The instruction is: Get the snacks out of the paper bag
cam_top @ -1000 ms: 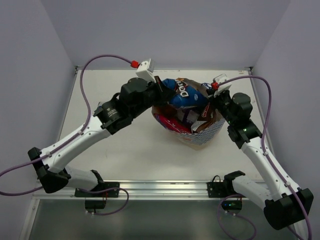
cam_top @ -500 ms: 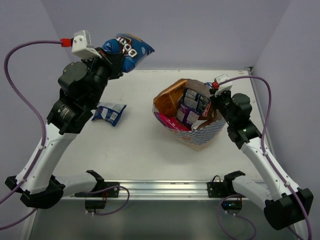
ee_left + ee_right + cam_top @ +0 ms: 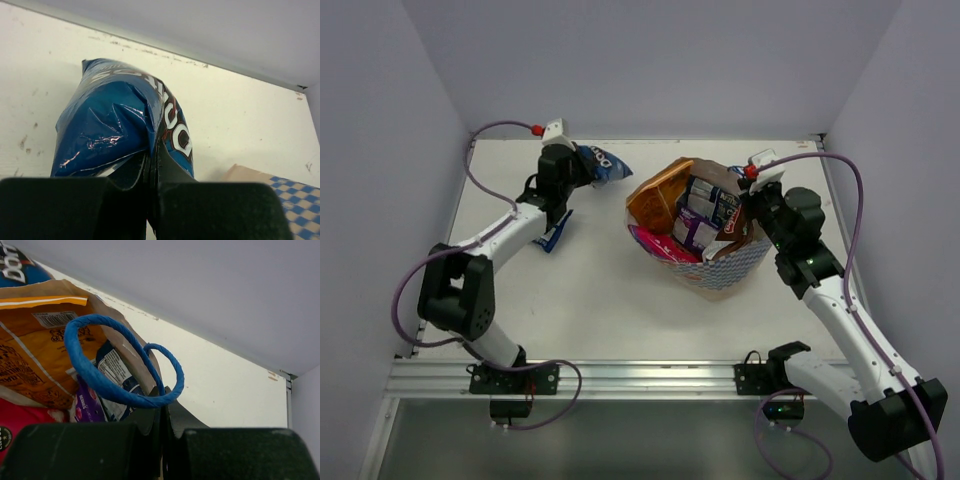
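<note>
By the table's (image 3: pixel 590 295) far edge, left tool (image 3: pixel 152 155) clamps blue packet (image 3: pixel 110 120); right tool (image 3: pixel 162 397) pinches paper bag (image 3: pixel 730 270) rim.

Left pincer (image 3: pixel 582 167) lowered blue packet (image 3: pixel 604 163) (tableward).

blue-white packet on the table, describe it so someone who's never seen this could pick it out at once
On the white table, look left of the checkered paper bag, to where the left arm reaches. Beside that arm's forearm lies a small blue-white packet. Unlike the bigger dark blue packet pinched in the left gripper, it lies loose on the tabletop, held by nothing.
</note>
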Tool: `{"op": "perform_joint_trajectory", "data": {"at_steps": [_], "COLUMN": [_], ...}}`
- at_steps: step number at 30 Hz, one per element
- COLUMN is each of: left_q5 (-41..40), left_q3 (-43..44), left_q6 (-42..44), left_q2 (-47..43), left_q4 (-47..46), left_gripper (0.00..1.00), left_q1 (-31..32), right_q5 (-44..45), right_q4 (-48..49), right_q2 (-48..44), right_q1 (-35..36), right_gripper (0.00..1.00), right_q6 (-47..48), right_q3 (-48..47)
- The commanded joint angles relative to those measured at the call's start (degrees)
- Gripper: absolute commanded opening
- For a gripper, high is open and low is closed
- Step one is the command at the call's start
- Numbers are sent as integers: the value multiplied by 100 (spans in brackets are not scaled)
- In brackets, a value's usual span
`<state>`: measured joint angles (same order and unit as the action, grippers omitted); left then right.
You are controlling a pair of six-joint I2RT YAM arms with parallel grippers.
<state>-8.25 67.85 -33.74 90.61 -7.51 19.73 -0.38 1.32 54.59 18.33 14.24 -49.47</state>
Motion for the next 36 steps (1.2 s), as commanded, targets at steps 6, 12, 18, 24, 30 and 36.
{"op": "perform_joint_trajectory", "data": {"at_steps": [6,12,18,24,30,36], "left_q5": [447,158,533,720,545,245], "left_q3": [-1282,-1811,-373,517,984,1054], "left_q6": [-634,-617,-230,-247,-616,-986], "left_q2": [546,-613,-1475,-1898,-1836,-1652], "left_q4": [-2528,-1353,1504,2543,2746,2641], "left_gripper": [23,100,100,100,96,93], "left_q1": [-83,-83,-39,759,2113,3019], "right_q5": [-234,-138,21,152,319,566], "right_q4": [114,35,35,324,650,1124], "right_q2": [-98,-115,-54,8,-18,-124], "right_q1": [-5,-5,4,13,57,127], "right_gripper": [0,0,0,0,0,0], "right_q6": [88,290,571,747,896,1046], "right_q3": [-115,-290,-625,-809,-950,-775]}}
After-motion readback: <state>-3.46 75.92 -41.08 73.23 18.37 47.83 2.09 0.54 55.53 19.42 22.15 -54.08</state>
